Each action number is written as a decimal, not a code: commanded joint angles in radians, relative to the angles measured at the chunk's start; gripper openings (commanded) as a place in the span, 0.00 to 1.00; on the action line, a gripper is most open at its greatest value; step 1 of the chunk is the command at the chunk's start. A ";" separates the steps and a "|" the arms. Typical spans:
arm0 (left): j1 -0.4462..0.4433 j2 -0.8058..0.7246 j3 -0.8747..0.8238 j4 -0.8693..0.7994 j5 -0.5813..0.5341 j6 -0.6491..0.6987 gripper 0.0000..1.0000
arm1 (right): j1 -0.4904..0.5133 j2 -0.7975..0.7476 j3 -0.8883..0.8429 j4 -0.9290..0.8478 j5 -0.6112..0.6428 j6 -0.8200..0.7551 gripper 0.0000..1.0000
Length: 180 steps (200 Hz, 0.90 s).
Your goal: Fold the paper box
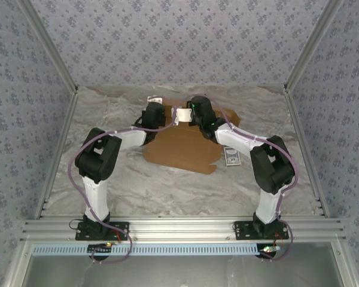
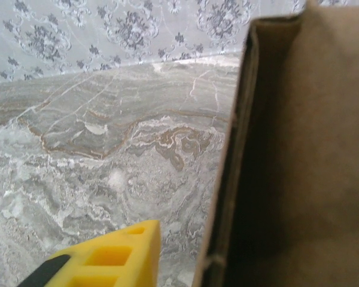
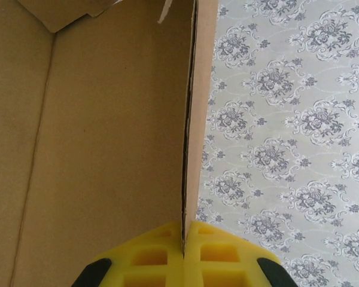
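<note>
From 2 arm bases at the near edge, a marbled grey counter (image 1: 137,185) stretches away. At its middle, between both arms, lies the plain brown cardboard paper box (image 1: 182,149), its long axis running left to right. A small dark white-bordered card (image 1: 230,156) sits just beside its right edge, not in the way. At the box's far side, the right pincer (image 3: 183,230) is clenched on an upright cardboard wall. The left pincer (image 2: 182,254) shows 1 yellow finger (image 2: 116,257) just beside a raised wall, and I cannot tell whether it grips.

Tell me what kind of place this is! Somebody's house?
Likely not a house: it looks like a robot test booth. Patterned walls box in a marble-look table, and a metal rail carries the left arm and right arm.
</note>
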 commanded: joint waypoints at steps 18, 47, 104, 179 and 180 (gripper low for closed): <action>0.063 -0.032 -0.068 0.070 0.036 0.116 0.38 | -0.011 0.045 0.029 -0.242 0.006 0.059 0.00; 0.080 -0.068 -0.127 0.102 0.149 0.155 0.43 | -0.008 0.055 0.070 -0.284 0.029 0.093 0.00; 0.135 -0.133 -0.236 0.181 0.344 0.150 0.55 | -0.009 0.074 0.116 -0.325 0.051 0.127 0.00; 0.177 -0.138 -0.255 0.197 0.465 0.143 0.60 | -0.012 0.092 0.138 -0.337 0.054 0.129 0.00; 0.177 -0.138 -0.255 0.194 0.465 0.143 0.60 | -0.012 0.092 0.139 -0.336 0.053 0.128 0.00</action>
